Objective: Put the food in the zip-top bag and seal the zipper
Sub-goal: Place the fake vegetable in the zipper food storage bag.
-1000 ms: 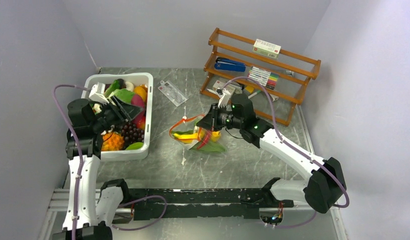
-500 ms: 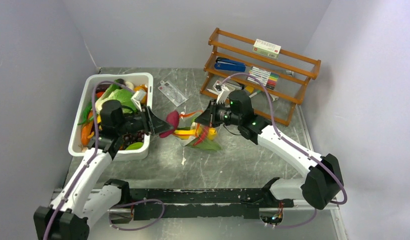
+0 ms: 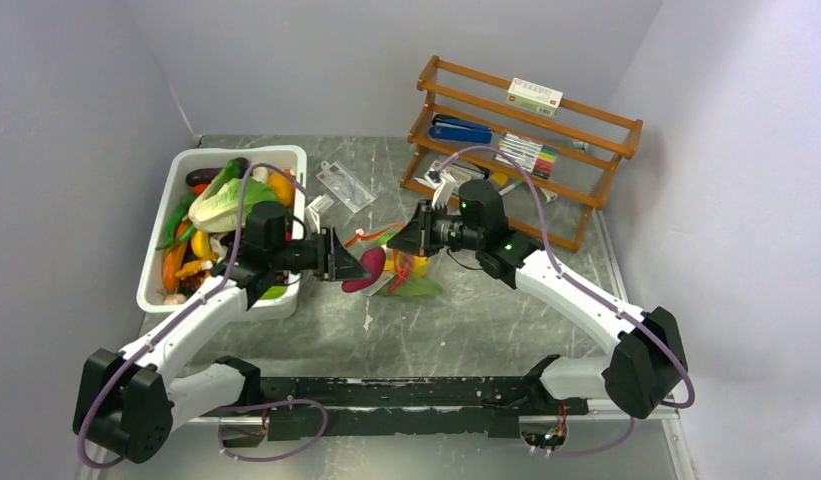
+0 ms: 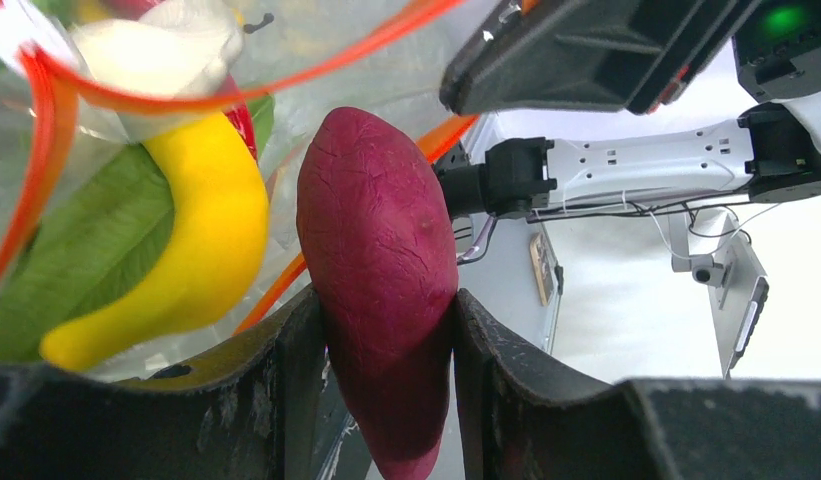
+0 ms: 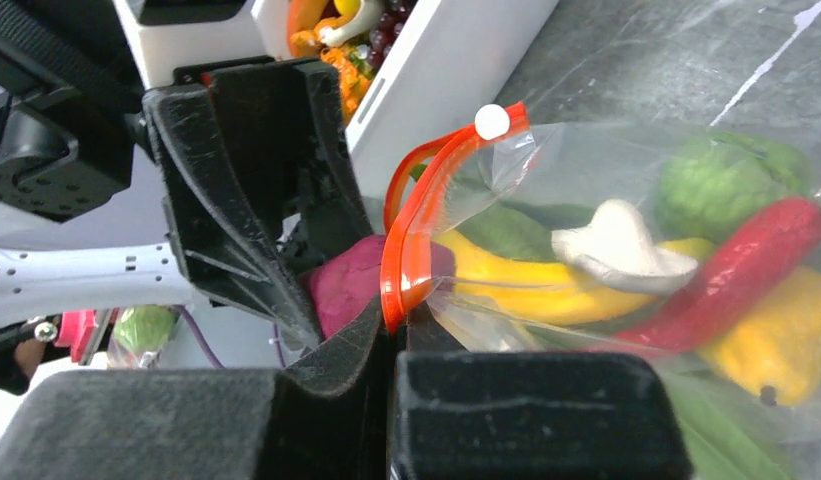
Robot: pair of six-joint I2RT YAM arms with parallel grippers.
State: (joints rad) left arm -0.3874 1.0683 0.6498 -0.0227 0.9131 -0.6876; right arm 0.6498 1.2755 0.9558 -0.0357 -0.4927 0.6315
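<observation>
Magenta sweet potato (image 4: pixel 376 250) sits half hidden within left end effector (image 4: pixel 386 310).

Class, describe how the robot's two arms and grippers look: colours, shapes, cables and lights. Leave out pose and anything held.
The left arm and right arm have white tubular links joined by bulky black joint housings. A mauve cable loops loosely along each. The left gripper and right gripper are black, each with two flat, wedge-shaped fingers. The right arm's wrist shows green indicator lights.
</observation>
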